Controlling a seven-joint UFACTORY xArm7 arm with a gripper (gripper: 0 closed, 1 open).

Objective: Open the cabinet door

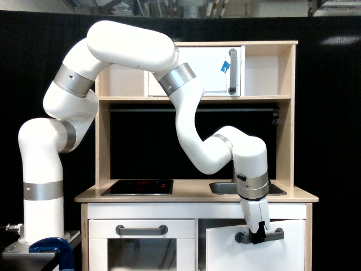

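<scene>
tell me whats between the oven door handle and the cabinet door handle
In the exterior view, a dark open gap beside the cabinet door separates the oven handle from the cabinet handle, where the pincer sits.

Countertop [194, 196] edge close above the end effector [259, 237]; cabinet door below.

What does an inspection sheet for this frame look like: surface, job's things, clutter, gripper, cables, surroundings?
Surface: wooden countertop of a toy kitchen, with a black hob and a sink.
Job's things: cabinet door, lower part toward the exterior view's right, swung partly open, dark gap along its opening side; grey bar handle.
Clutter: nothing seen.
Gripper: gripper at the handle; jaws' state unclear.
Cables: nothing seen.
Surroundings: black backdrop; oven door; upper white door with blue tape; blue clamp by the arm's base.
</scene>
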